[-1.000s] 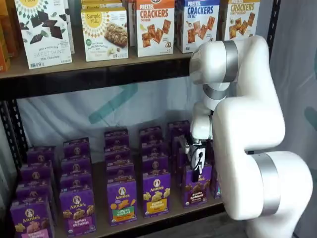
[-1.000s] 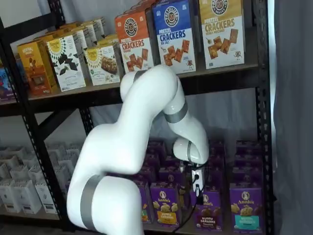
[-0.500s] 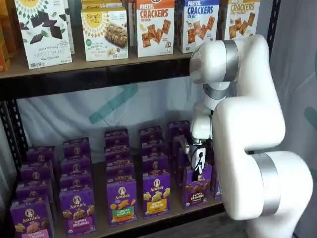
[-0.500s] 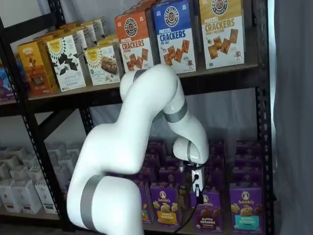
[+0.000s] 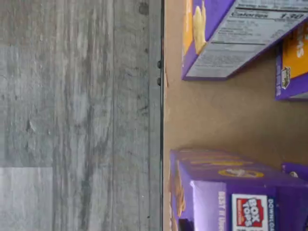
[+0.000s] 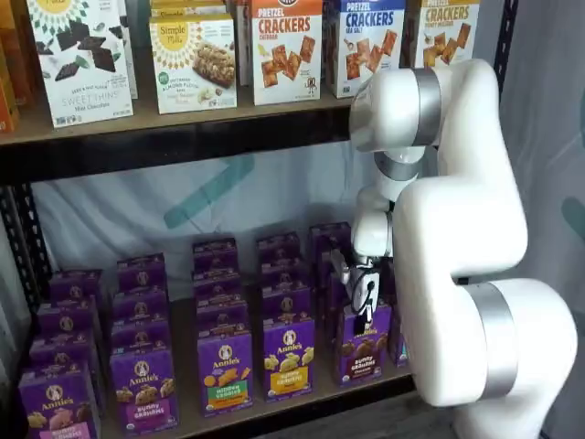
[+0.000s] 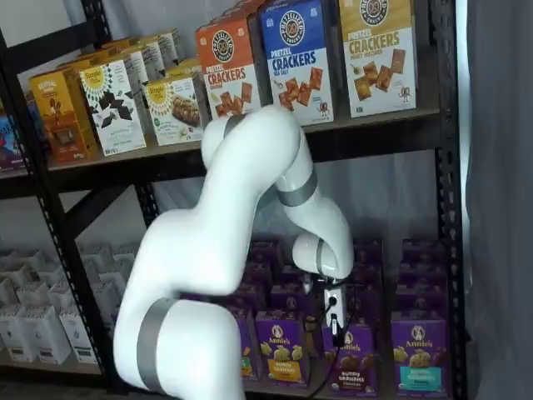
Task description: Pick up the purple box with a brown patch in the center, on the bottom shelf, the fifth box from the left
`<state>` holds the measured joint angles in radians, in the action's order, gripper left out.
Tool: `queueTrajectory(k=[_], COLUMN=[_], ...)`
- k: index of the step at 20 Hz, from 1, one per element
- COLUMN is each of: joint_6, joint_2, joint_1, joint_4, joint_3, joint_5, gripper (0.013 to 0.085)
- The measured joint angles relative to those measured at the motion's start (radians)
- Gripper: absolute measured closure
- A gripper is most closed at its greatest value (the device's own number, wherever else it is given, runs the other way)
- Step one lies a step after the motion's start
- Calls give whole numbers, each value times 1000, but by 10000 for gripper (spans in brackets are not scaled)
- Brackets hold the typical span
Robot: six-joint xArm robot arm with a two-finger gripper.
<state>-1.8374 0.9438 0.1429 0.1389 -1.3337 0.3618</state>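
The purple box [image 6: 364,347] with dark brown bunny crackers stands at the front of the bottom shelf [image 6: 302,402], and shows in both shelf views [image 7: 354,363]. My gripper [image 6: 360,318] hangs straight down onto the box's top, also seen in a shelf view [image 7: 336,323]. Its black fingers reach the top edge, and I cannot see a gap or a firm hold. In the wrist view the box's purple top [image 5: 226,190] with a "Box Tops" mark lies close below the camera, on the tan board [image 5: 231,120].
Rows of similar purple cartons fill the shelf, with a yellow-cracker one [image 6: 289,358] just left of the target and a teal-banded one [image 7: 418,354] to its right. The black front rail [image 5: 161,96] edges a grey floor [image 5: 72,115]. Cracker boxes [image 6: 286,48] stand on the upper shelf.
The upper arm has shifted slightly up and to the left. The gripper stays at the top of the purple box, which has not visibly left the shelf.
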Motion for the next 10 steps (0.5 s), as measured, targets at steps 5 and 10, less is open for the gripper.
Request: queueTrajectory(k=[5, 10], joint_6=[-2, -42], joint_2=[-72, -190], joint_1=[-17, -40], joint_4=[18, 83], joint_3=[100, 250], joint_5=[-2, -29], gripper=[730, 730])
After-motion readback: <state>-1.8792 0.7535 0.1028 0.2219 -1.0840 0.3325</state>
